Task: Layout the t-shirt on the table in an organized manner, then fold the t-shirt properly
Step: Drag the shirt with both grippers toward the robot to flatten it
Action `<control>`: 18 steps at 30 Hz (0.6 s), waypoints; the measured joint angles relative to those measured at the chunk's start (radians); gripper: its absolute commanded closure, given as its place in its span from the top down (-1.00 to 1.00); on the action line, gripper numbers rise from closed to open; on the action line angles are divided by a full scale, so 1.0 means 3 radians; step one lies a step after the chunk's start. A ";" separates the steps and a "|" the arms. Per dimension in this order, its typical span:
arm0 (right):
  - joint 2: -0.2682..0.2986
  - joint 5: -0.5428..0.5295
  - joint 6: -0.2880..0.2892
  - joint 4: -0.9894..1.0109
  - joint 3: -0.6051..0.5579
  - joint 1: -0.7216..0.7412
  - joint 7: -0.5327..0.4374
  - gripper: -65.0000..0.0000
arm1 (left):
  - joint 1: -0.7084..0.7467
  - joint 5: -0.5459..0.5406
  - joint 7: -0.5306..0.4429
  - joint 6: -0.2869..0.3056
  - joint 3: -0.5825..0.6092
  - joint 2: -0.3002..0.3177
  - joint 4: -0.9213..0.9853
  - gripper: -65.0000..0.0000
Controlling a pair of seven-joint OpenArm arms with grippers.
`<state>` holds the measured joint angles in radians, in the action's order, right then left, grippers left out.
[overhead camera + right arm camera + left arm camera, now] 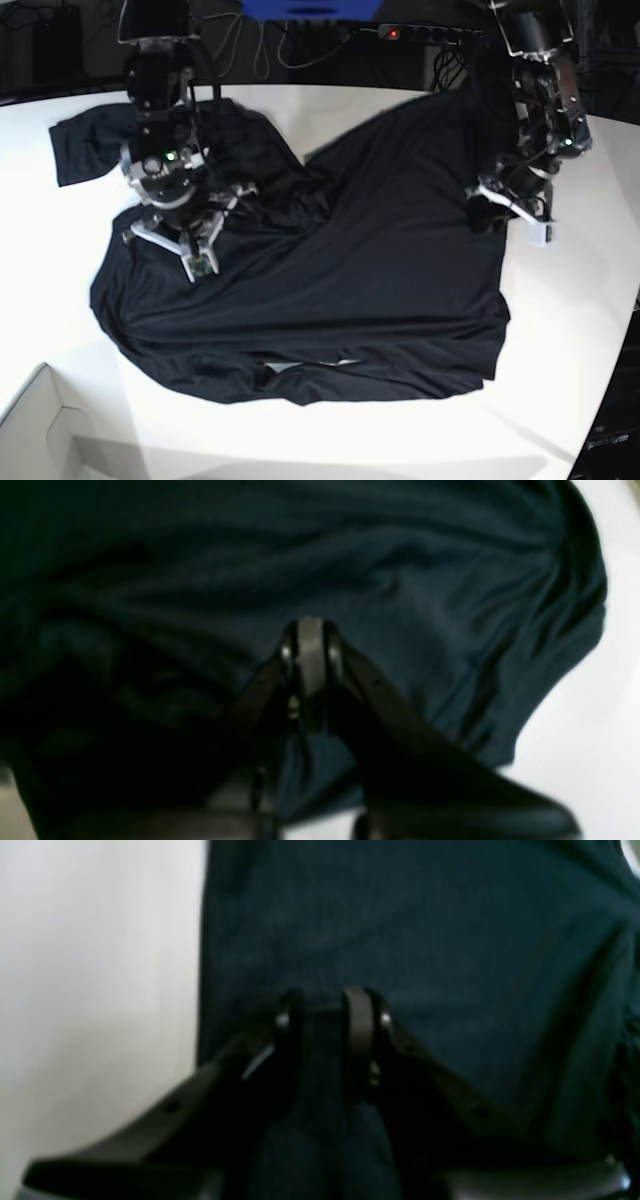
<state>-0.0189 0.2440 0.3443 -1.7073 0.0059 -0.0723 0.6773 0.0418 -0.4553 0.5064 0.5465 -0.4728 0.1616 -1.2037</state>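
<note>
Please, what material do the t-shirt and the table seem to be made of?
The t-shirt: thin, soft, knit-like fabric, dark and matte; it lies in loose wrinkles and folds. The table: a hard, smooth white top, matte, probably laminate or painted board; only soft shadows show, no clear reflections.

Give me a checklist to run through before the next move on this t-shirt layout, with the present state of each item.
1. Left pincer gripping the t-shirt: not ok, no fabric is pinched between its fingers.
2. Right pincer gripping cloth: cannot tell; it is shut with fabric around its tips, but no pinch shows.
3. T-shirt fully on the table: ok, no edge hangs off in the base view.
4. T-shirt laid flat: not ok, wrinkled, with the bottom edge folded under.
5. Sleeves spread out: not ok, only one lies out at the far corner.
6. Cardboard box apart from the cloth: ok.
</note>
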 measured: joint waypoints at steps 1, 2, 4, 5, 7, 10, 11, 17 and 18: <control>0.0001 0.0000 0.0000 -0.0046 0.0000 -0.0047 -0.0003 -1.00 | -0.0067 0.0055 -0.0094 0.0005 -0.0003 0.0009 0.0097 -0.58; 0.0005 0.0003 0.0001 -0.0107 0.0006 -0.0094 0.0000 -1.00 | -0.0173 0.0141 -0.0161 0.0024 -0.0009 0.0018 0.0215 -0.58; 0.0011 -0.0008 -0.0005 -0.0282 0.0010 -0.0221 -0.0009 -1.00 | -0.0417 0.0305 -0.0276 0.0019 -0.0029 0.0028 0.0478 -0.58; 0.0029 0.0004 0.0000 -0.0367 0.0014 -0.0299 -0.0025 -1.00 | -0.0546 0.0415 -0.0298 0.0004 -0.0019 0.0042 0.0601 -0.58; 0.0098 -0.0020 0.0006 -0.0546 0.0009 -0.0481 -0.0024 -1.00 | -0.0801 0.0558 -0.0306 0.0020 0.0005 0.0074 0.0861 -0.58; 0.0118 0.0023 -0.0001 -0.0791 0.0022 -0.0738 -0.0001 -1.00 | -0.1128 0.0731 -0.0408 -0.0001 0.0001 0.0111 0.1232 -0.58; 0.0118 0.0014 0.0000 -0.0853 0.0019 -0.0819 0.0001 -1.00 | -0.1235 0.0778 -0.0458 -0.0005 0.0000 0.0118 0.1372 -0.58; 0.0120 -0.0013 0.0001 -0.0963 0.0014 -0.1184 -0.0013 -1.00 | -0.1821 0.1205 -0.0829 -0.0067 -0.0004 0.0106 0.2071 -0.58; 0.0121 -0.0010 0.0001 -0.0956 0.0014 -0.1217 -0.0010 -1.00 | -0.1893 0.1247 -0.0913 -0.0076 -0.0004 0.0106 0.2155 -0.58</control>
<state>0.0174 0.2409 0.3447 -1.9942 0.0101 -0.4374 0.6743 -0.5262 -0.0811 0.2325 0.5236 -0.4740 0.1932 -0.5571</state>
